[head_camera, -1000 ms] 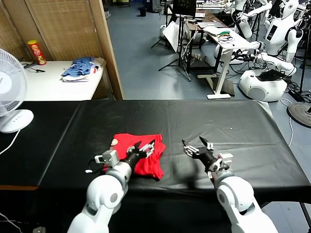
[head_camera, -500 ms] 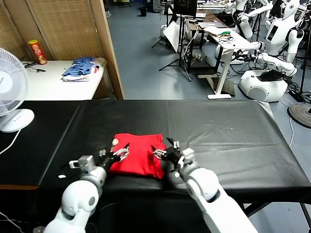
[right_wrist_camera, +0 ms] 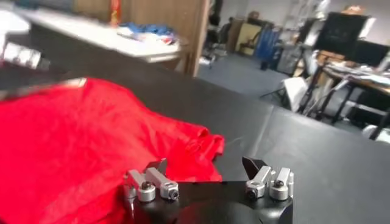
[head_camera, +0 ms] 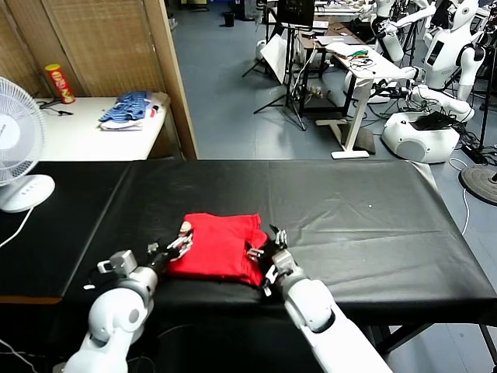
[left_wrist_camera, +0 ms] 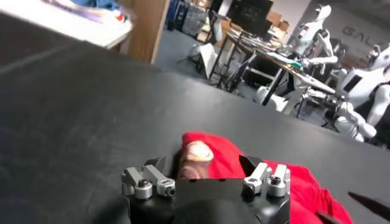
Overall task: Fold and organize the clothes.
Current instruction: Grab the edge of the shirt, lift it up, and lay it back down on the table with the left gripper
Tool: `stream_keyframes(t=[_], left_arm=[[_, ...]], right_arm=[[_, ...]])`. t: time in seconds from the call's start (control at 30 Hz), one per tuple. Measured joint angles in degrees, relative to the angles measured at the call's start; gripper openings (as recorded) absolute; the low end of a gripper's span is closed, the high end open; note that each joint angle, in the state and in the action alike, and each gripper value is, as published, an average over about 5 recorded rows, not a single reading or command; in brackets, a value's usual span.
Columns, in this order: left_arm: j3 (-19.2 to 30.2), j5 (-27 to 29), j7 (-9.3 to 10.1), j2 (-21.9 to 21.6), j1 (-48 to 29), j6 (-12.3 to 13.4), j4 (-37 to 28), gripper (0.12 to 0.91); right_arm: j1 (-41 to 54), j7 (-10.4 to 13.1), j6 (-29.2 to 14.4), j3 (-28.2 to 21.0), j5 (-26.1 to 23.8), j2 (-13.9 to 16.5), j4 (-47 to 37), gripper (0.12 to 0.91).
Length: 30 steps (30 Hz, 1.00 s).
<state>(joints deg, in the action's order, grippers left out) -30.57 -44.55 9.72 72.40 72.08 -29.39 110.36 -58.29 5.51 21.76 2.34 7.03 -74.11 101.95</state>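
The folded red T-shirt (head_camera: 220,247) is flanked by the left gripper (head_camera: 177,247) and right gripper (head_camera: 262,250), jaws wide; no writing is legible.

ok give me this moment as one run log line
stage: folding | red T-shirt: folded on black table | left pincer: open at shirt's left edge | right pincer: open at right edge

Red T-shirt (head_camera: 220,245), black table (head_camera: 365,210)
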Motion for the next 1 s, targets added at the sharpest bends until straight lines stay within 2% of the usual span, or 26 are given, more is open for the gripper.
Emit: stream_keyframes(t=[0.3, 0.4, 0.57, 0.67, 0.73, 0.9, 1.0], left_arm=[[-3.12, -11.81, 0.52, 0.68, -0.48, -1.19, -3.13, 0.79], [-3.65, -15.39, 0.89, 0.98, -0.63, -1.95, -3.78, 0.7], [-3.86, -17.61, 1.2, 1.29, -0.67, -2.53, -4.2, 0.425], [-3.89, -16.57, 0.95, 1.27, -0.56, -2.5, -4.31, 0.257], [-3.85, -14.76, 0.64, 1.16, -0.45, -2.34, -4.16, 0.174], [-3.2, -8.3, -0.27, 0.66, -0.28, -1.02, -3.25, 0.137], [-2.45, -0.82, -1.82, -0.19, 0.22, 0.24, -2.26, 0.133]], right_arm=[[-4.07, 0.76, -2.43, 3.86, 7.76, 1.77, 8.65, 0.798], [-5.32, 0.76, -2.56, 4.71, 8.45, 1.84, 10.89, 0.798], [-6.5, 0.94, -2.59, 5.81, 8.71, 1.69, 13.02, 0.798], [-7.17, 1.0, -2.55, 6.42, 8.72, 1.61, 13.83, 0.798], [-7.7, 1.28, -2.31, 6.88, 8.29, 1.42, 14.27, 0.798], [-9.65, 3.05, -0.06, 8.38, 5.19, 0.49, 15.45, 0.798], [-11.01, 4.18, 2.02, 9.5, 2.81, 0.03, 16.12, 0.798]])
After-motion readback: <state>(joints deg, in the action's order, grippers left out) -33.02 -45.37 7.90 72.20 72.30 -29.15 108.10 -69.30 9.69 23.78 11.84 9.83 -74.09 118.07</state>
